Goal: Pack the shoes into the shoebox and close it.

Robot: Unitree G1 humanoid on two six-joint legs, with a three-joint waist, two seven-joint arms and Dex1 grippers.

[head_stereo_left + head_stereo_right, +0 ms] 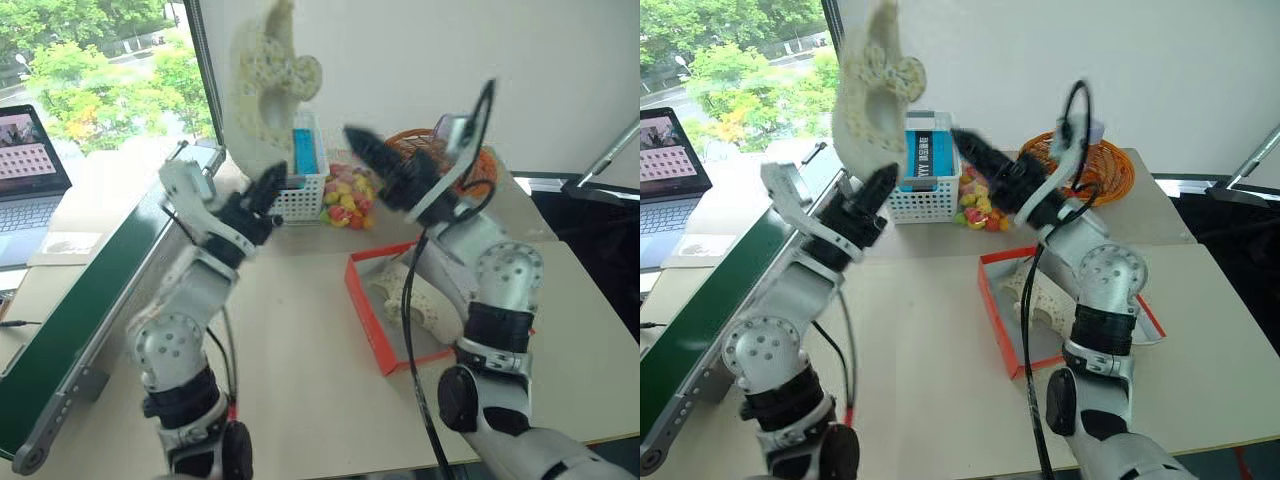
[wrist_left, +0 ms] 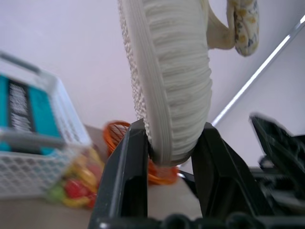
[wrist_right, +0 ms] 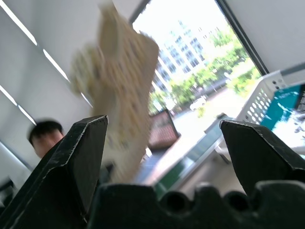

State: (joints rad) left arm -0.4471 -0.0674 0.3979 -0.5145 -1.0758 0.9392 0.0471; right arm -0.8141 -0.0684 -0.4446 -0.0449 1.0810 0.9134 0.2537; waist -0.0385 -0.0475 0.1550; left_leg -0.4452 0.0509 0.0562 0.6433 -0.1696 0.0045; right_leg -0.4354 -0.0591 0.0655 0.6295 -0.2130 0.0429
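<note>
Against white wall upper-centre, left gripper clamps shoe upright by its sole, likely for handover to wide-open right gripper over shoebox.

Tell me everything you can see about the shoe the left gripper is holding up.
The cream knit-textured sneaker has a pale ribbed sole and a speckled upper. It stands on end in the air, above the beige table, clamped across the sole by the left gripper and its two black fingers. Nothing else touches it; the open right gripper is apart.

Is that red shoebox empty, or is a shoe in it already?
Not empty: one cream shoe lies inside the open shoebox; the other shoe is held up.
</note>
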